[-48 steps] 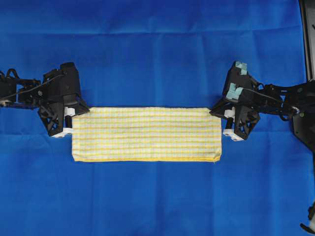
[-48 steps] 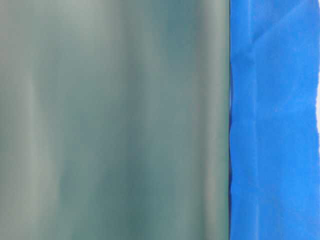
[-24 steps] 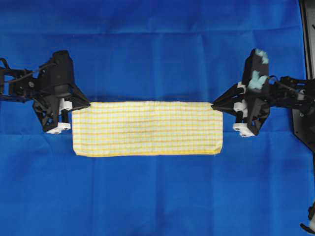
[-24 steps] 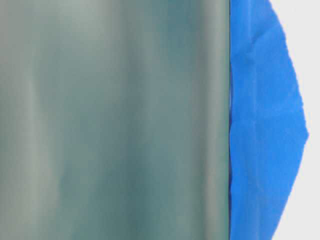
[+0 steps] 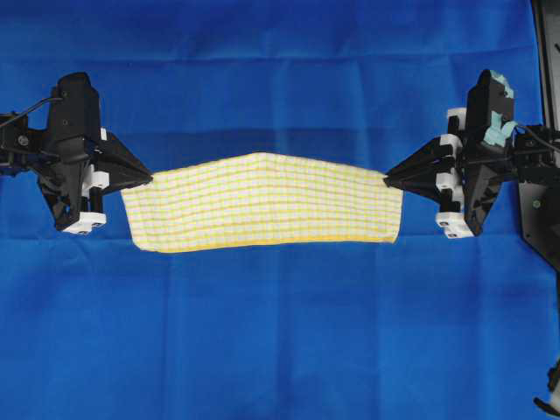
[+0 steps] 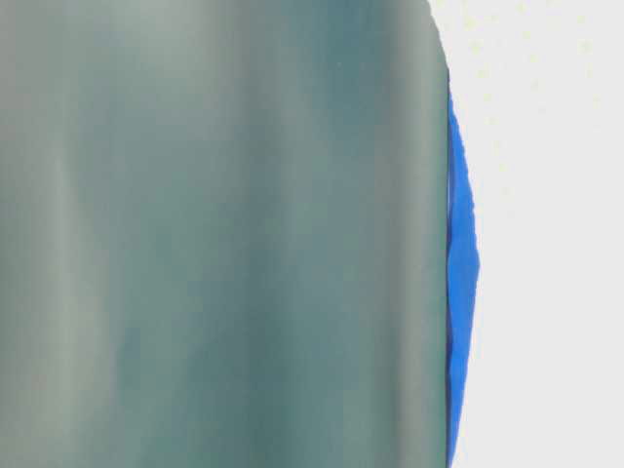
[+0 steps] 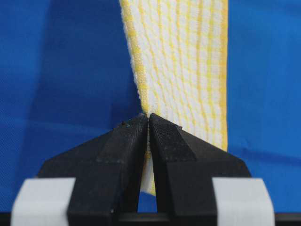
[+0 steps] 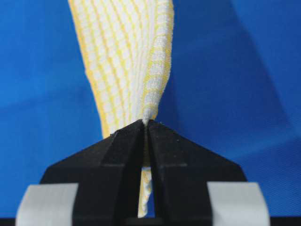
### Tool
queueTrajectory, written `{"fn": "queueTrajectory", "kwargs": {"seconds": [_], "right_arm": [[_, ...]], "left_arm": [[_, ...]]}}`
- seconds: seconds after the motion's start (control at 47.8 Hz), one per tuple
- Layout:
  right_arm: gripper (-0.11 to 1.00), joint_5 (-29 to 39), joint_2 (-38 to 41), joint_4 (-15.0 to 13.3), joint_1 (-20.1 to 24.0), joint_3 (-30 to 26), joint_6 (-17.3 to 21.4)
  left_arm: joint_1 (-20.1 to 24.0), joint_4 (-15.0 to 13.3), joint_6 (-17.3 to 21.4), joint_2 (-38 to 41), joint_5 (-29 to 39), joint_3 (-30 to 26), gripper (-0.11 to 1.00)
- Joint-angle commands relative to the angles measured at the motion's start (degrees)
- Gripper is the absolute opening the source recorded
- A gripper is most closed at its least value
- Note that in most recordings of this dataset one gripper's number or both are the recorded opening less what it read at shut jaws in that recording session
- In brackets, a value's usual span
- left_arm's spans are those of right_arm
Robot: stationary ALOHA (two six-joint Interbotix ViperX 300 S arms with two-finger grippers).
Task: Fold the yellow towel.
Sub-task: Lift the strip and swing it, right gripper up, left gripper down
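The yellow towel (image 5: pixel 262 203), a long strip with fine yellow-and-white checks, hangs stretched between both grippers above the blue cloth. Its upper edge arches in the middle and its yellow hem runs along the lower edge. My left gripper (image 5: pixel 149 181) is shut on the towel's upper left corner. My right gripper (image 5: pixel 388 182) is shut on the upper right corner. In the left wrist view the towel (image 7: pixel 183 61) runs away from the pinched fingertips of the gripper (image 7: pixel 148 116). The right wrist view shows the same: the towel (image 8: pixel 127 52) leaves the closed gripper (image 8: pixel 145 122).
A large plain blue cloth (image 5: pixel 280 350) covers the whole table. A black frame (image 5: pixel 547 70) stands along the right edge. The table-level view is mostly blocked by a blurred grey-green surface (image 6: pixel 214 234), with a sliver of blue cloth (image 6: pixel 460 273) beside it.
Both grippers have risen and drawn apart, lifting the towel off the blue cloth. The towel lay flat as a rectangle before; now it hangs with an arched upper edge.
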Motion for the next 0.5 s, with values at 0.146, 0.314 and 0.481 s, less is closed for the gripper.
{"fn": "queueTrajectory", "kwargs": {"seconds": [0.146, 0.314, 0.481], "right_arm": [[0.02, -2.72, 2.29, -0.97, -5.01, -1.67, -0.26], [0.02, -4.04, 4.83, -2.29, -12.13, -3.16, -0.44], [0.02, -5.01, 7.56, -4.31, -18.11, -5.54, -0.53]], "left_arm": [[-2.99, 0.09, -0.35, -0.44, -3.16, -0.62, 0.02], [-7.29, -0.18, -0.44, 0.44, -6.50, -0.97, 0.02], [-10.81, -0.26, -0.70, 1.76, -10.37, -1.93, 0.02]]}}
